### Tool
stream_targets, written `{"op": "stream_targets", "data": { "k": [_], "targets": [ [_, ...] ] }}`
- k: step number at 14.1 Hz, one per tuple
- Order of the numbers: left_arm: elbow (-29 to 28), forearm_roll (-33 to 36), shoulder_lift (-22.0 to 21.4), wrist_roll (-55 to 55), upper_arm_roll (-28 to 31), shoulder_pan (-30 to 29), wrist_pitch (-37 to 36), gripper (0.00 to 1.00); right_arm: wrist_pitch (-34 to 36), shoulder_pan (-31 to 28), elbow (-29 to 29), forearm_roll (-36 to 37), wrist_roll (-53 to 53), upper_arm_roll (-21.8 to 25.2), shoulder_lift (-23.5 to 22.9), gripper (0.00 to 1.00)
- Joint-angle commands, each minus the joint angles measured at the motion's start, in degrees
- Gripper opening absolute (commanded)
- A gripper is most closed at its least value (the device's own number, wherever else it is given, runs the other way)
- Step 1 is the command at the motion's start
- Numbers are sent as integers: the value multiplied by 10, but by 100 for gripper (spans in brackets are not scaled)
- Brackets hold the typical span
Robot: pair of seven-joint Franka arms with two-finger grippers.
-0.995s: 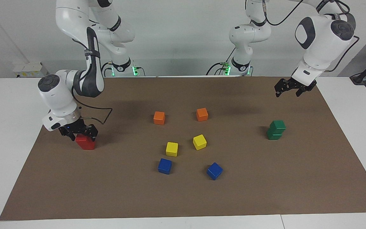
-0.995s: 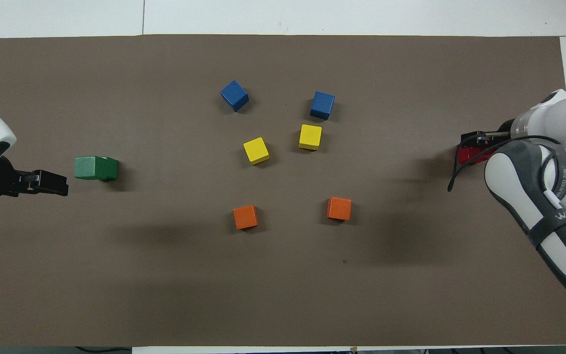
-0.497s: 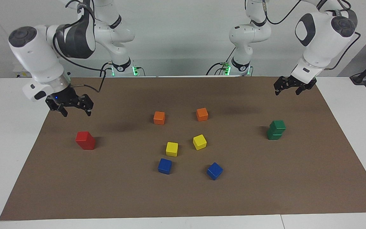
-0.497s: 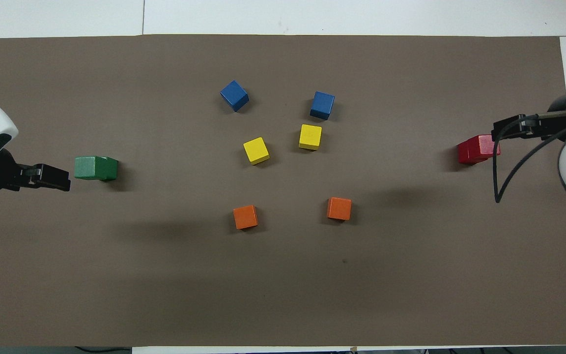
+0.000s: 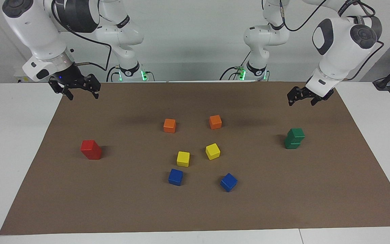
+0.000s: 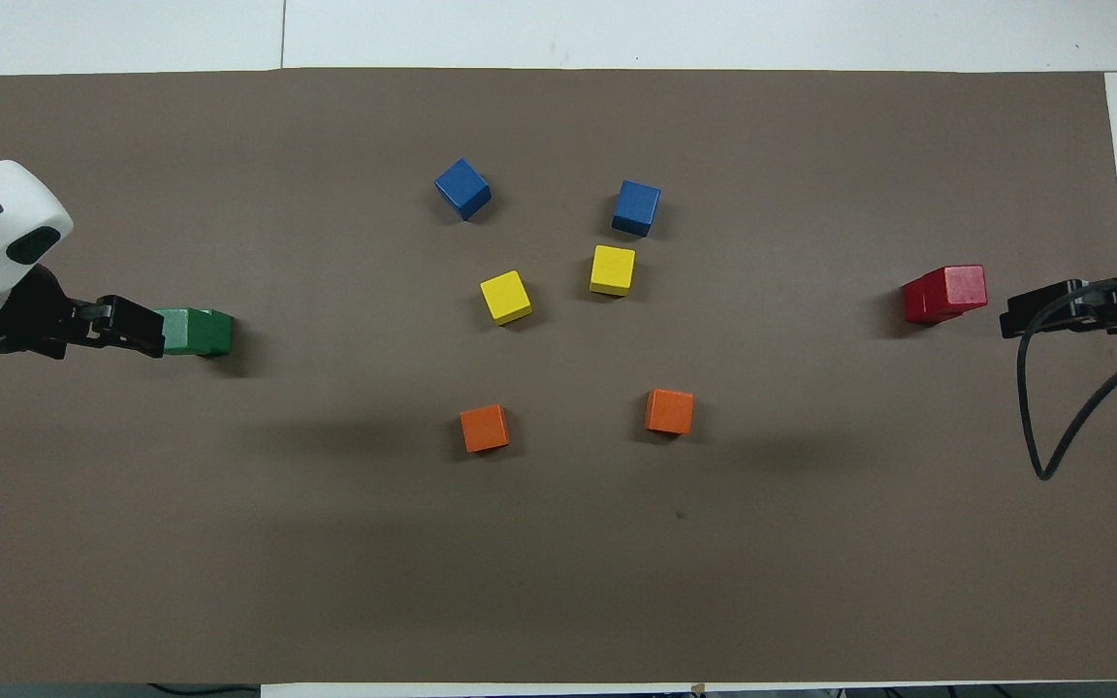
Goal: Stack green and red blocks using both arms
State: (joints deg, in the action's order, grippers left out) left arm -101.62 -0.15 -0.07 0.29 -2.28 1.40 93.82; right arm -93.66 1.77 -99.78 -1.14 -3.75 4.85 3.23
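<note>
Two red blocks stand stacked on the brown mat toward the right arm's end. At the left arm's end two green blocks are stacked, the top one set a little askew. My right gripper hangs open and empty high over the mat's edge, clear of the red stack. Above the mat beside the green stack, my left gripper is also open and holds nothing. In the overhead view its tips overlap the green stack's edge without touching it.
Two orange cubes, two yellow cubes and two blue cubes lie singly in the middle of the mat. White tabletop surrounds the mat.
My right gripper has let go of the top red block, risen, and pulled back toward the robots. My left gripper has drifted slightly over the mat; the stacks stay put.
</note>
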Motion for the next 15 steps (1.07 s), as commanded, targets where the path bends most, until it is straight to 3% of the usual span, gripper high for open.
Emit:
{"op": "stream_targets", "data": {
  "k": [1, 5, 15],
  "targets": [
    [-10, -4, -15, 14, 9, -9, -11, 100, -1, -17, -2, -3, -14, -10, -1, 100],
    [-8, -5, -14, 17, 9, -12, 4, 100, -12, 3, -2, 41, -14, -6, -3, 100],
    [1, -5, -14, 18, 8, -12, 29, 100, -9, 2, -4, 43, -14, -6, 0, 100]
  ]
}}
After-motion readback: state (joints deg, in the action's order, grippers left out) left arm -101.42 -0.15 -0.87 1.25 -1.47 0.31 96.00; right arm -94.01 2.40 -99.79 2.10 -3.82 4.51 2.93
